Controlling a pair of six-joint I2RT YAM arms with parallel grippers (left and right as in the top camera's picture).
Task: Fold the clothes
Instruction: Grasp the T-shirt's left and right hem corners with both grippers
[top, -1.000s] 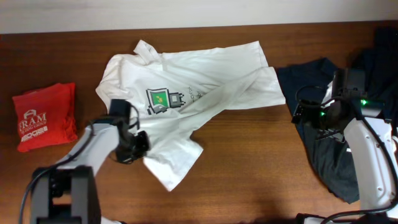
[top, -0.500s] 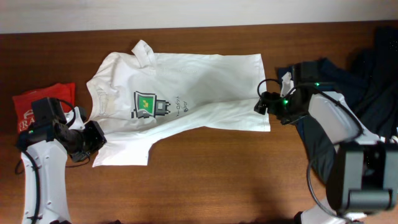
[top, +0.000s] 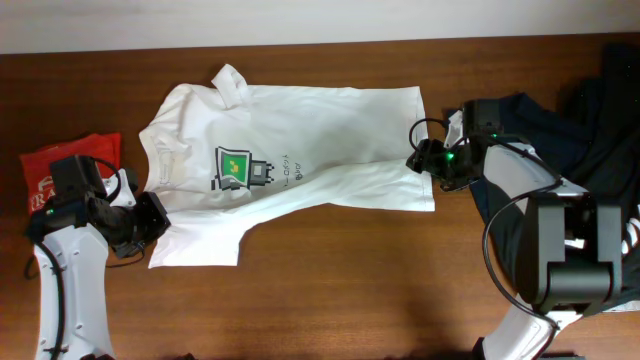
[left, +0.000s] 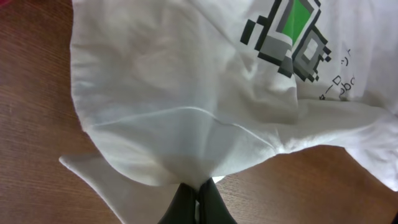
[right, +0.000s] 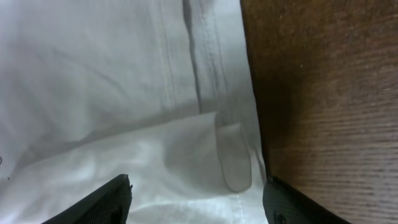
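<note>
The white T-shirt (top: 310, 140) with a green-and-black pixel graphic (top: 240, 168) lies spread across the wooden table, partly folded along its lower edge. My left gripper (top: 150, 222) is at the shirt's lower left corner and is shut on a pinch of its white cloth (left: 193, 168). My right gripper (top: 418, 162) is open at the shirt's right edge, its fingers (right: 196, 199) spread just above the hem (right: 211, 81) and holding nothing.
A small folded red shirt (top: 60, 165) with white print lies at the left edge beside my left arm. Dark navy garments (top: 560, 130) are heaped at the right, under my right arm. Bare wood (top: 350, 290) runs along the front.
A second ago the shirt was bunched with the left gripper in it; it has been pulled flat leftwards. Since then the right gripper has moved down and leftwards to the hem.
</note>
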